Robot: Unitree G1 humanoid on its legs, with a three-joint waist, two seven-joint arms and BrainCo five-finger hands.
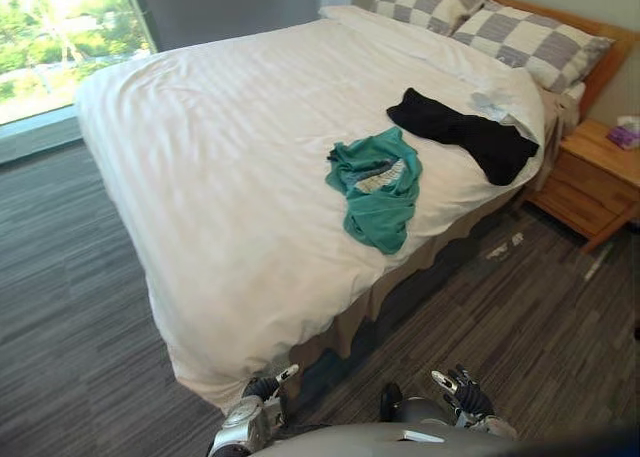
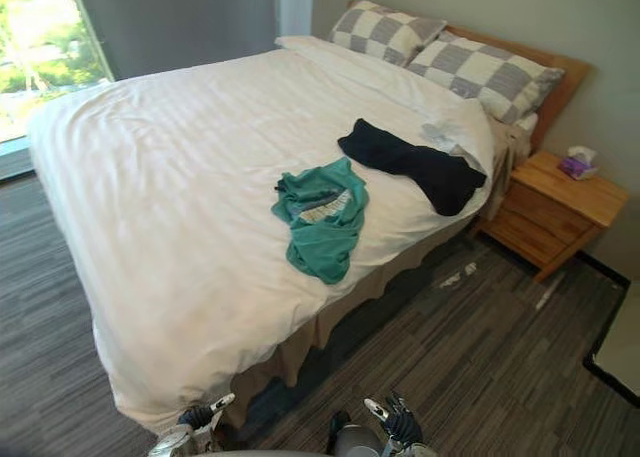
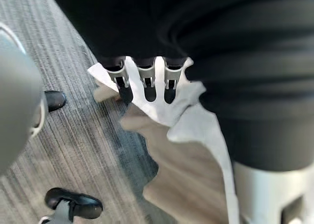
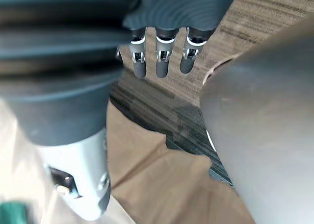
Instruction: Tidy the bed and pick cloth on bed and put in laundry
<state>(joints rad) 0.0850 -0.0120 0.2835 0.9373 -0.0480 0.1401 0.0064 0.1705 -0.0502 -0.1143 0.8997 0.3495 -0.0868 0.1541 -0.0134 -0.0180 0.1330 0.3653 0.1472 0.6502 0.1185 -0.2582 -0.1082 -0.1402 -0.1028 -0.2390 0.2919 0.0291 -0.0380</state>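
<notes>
The bed (image 1: 220,157) carries a smooth white cover, and two checked pillows (image 1: 520,37) lean on its wooden headboard. The teal cloth (image 1: 375,192) lies crumpled on the bed's near half, roughly midway along its length. Its long axis runs across the bed, from the middle of the bed toward the near side edge, and its narrower end stops just short of that edge. A pale patch in its folds bears marks too small to read.

The black cloth (image 1: 460,132) lies closer to the bed's head, apart from the teal one. It is stretched out as a band that also runs across the bed, and its wider end droops over the near side edge. A small pale cloth (image 1: 492,105) sits just beside it, toward the pillows.

A wooden nightstand (image 1: 600,177) stands on the floor (image 1: 80,307) by the bed's head with a purple tissue box (image 1: 626,132) on top; its print cannot be read.

The left hand (image 1: 262,389) hangs low off the bed's foot corner, holding nothing. Its fingers (image 3: 148,87) are straight, and the cover's hanging corner and the tan bed skirt (image 1: 430,247) show past them. The right hand (image 1: 462,392) hangs over the floor beside the bed's near edge, fingers (image 4: 161,62) relaxed and empty.
</notes>
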